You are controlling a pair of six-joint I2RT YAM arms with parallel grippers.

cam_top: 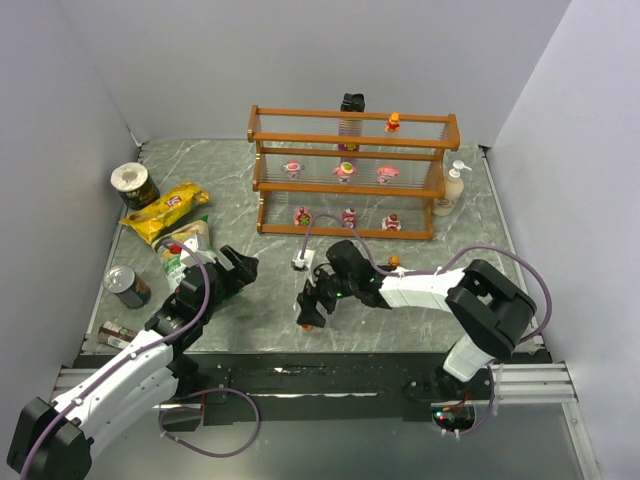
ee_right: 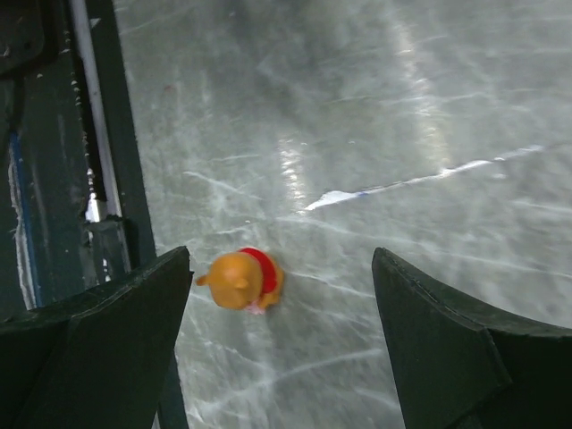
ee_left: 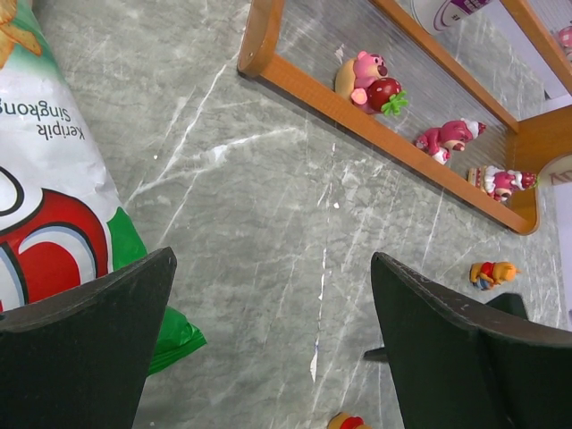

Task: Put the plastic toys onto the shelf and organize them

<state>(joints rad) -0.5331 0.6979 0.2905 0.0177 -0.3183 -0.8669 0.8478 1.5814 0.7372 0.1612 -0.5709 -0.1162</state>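
From above, we are seeing the wooden shelf [cam_top: 350, 113] at upper centre of the table [cam_top: 225, 180], carrying six pink toys [cam_top: 345, 171] on its two lower tiers and one orange toy [cam_top: 393, 122] on top. The right gripper [cam_top: 312, 305] is hovering open over an orange bear figurine [cam_top: 309, 322] at lower centre; the left gripper [cam_top: 235, 272] is hanging open and empty near the chip bags [cam_top: 165, 212] at left.

From the left wrist, we are looking between wide-spread fingers [ee_left: 98, 331] at three pink toys [ee_left: 447, 138] on the shelf's bottom tier, upper right.

From the right wrist, the orange bear figurine [ee_right: 241, 280] is lying on the table between the open fingers [ee_right: 447, 349], just beside the one at left of frame, gripped by neither.
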